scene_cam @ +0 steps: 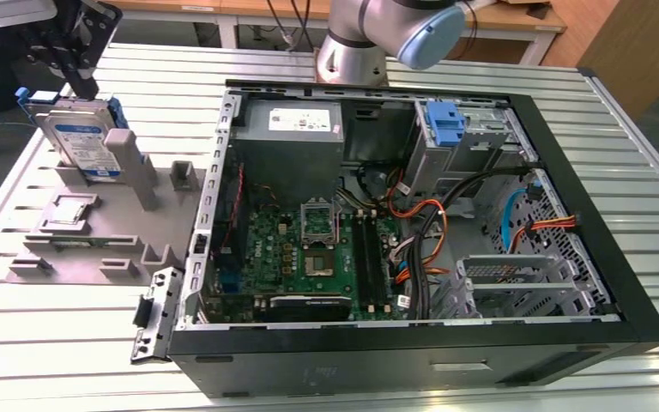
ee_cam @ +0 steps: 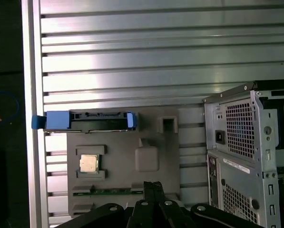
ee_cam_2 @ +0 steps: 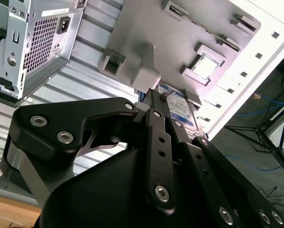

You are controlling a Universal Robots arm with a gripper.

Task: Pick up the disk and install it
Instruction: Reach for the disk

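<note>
The disk (scene_cam: 83, 142) stands on edge in a slot of the grey fixture (scene_cam: 89, 232) at the exterior view's left. It is silver-grey with a white and blue label and a blue carrier around it. My gripper (scene_cam: 81, 81) hangs just above its top edge, apart from it. In the first wrist view the disk (ee_cam: 87, 121) lies edge-on along the fixture's (ee_cam: 118, 156) far side, well away from my gripper (ee_cam: 152, 186), whose fingers sit together with nothing between them. In the second wrist view the disk's label (ee_cam_2: 182, 107) shows just past my gripper (ee_cam_2: 157, 97).
An open computer case (scene_cam: 638, 283) lies beside the fixture, with its motherboard, cables and power supply (scene_cam: 289, 124) exposed. A lone blue bracket (scene_cam: 446, 124) sits in the drive bay at the back. A small chip (ee_cam: 89, 164) rests on the fixture. The arm's base (scene_cam: 353, 51) stands behind the case.
</note>
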